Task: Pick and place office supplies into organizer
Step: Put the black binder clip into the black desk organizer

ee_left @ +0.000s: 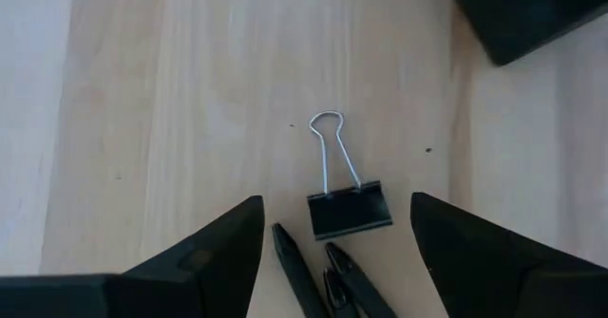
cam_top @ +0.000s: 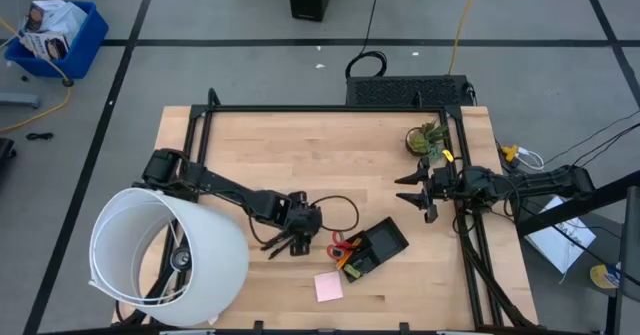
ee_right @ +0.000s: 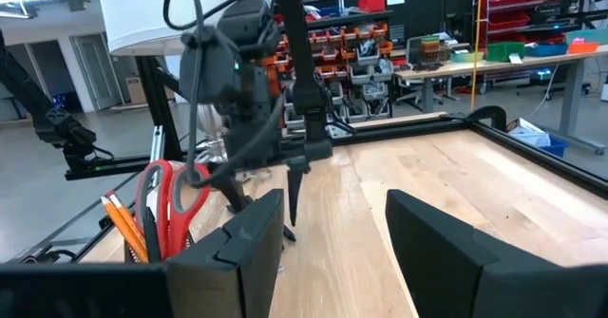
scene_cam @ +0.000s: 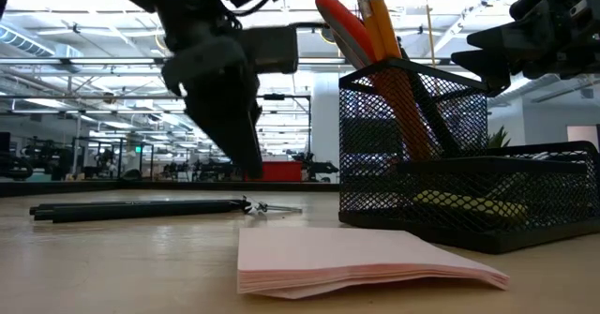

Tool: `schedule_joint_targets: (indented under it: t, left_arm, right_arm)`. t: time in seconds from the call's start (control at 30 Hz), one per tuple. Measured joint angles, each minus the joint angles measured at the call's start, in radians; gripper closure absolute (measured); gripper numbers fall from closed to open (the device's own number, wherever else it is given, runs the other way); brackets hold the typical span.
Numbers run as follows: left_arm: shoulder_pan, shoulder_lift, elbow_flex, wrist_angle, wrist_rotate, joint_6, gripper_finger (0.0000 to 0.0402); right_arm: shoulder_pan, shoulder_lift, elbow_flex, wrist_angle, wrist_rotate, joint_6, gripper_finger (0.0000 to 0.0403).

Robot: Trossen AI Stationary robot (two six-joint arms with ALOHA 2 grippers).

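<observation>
From above, your left gripper (cam_top: 290, 241) hangs spread and empty beside the organizer (cam_top: 378, 245), which already holds scissors (cam_top: 338, 245) and pencils. Low down, the sticky pad (scene_cam: 361, 261) and pens (scene_cam: 131, 208) lie loose. At the wrist, a binder clip (ee_left: 348, 206) waits. Your right gripper (cam_top: 418, 191) idles, spread.

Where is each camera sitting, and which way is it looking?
High view: above the table, looking straight down; both arms show, left pincer and right pincer.
Low view: at tabletop height, looking across the pink sticky-note pad into the room.
Left wrist view: on the left arm, looking down at a binder clip between open fingers.
Right wrist view: on the right arm, facing the left arm.
Low and right wrist views share the red-handled scissors.
</observation>
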Motion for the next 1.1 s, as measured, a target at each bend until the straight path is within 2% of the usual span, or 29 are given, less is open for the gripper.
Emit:
schedule_joint_targets:
  t: [0.33, 0.9, 1.1]
  left_arm:
    - [0.01, 0.072, 0.0, 0.021, 0.016, -0.026, 0.013]
    - [0.016, 0.074, 0.0, 0.03, 0.019, -0.035, 0.0131]
    - [0.019, 0.074, 0.0, 0.025, 0.029, -0.035, 0.0178]
  right_arm:
    - [0.0, 0.0, 0.0, 0.001, 0.0, 0.0, 0.022]
    - [0.0, 0.0, 0.0, 0.0, 0.0, 0.0, 0.022]
    - [0.0, 0.0, 0.0, 0.0, 0.0, 0.0, 0.022]
